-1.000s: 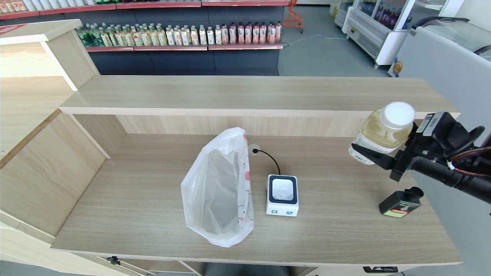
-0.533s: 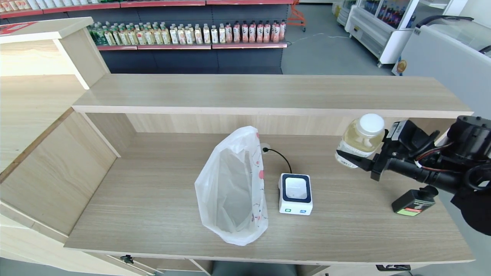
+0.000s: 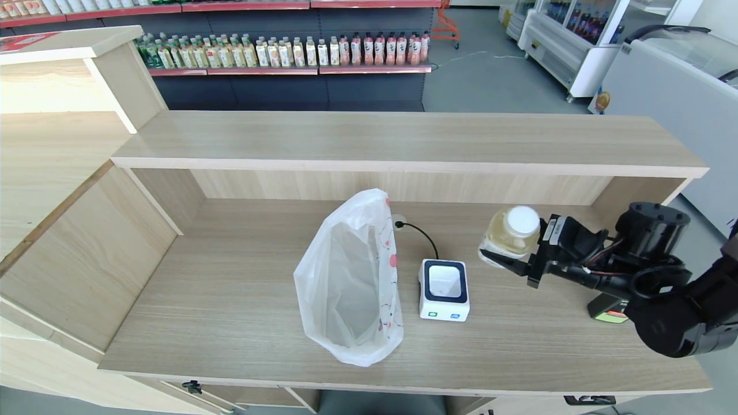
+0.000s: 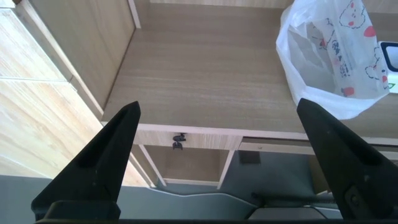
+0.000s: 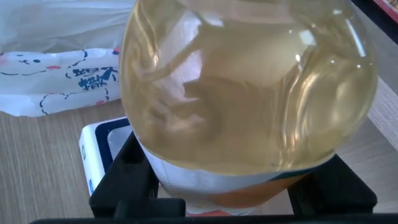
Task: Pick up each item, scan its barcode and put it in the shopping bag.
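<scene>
Clamping the white-capped bottle of yellow drink [image 3: 510, 236] in my right jaws, I should square its label to the white box scanner [image 3: 443, 288].

Bright, even light, faint shadows on the counter [image 3: 230, 300], straight lines bowed.

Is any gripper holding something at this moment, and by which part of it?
The right gripper holds the bottle by its lower body, at the label; the left gripper is open and holds nothing.
</scene>
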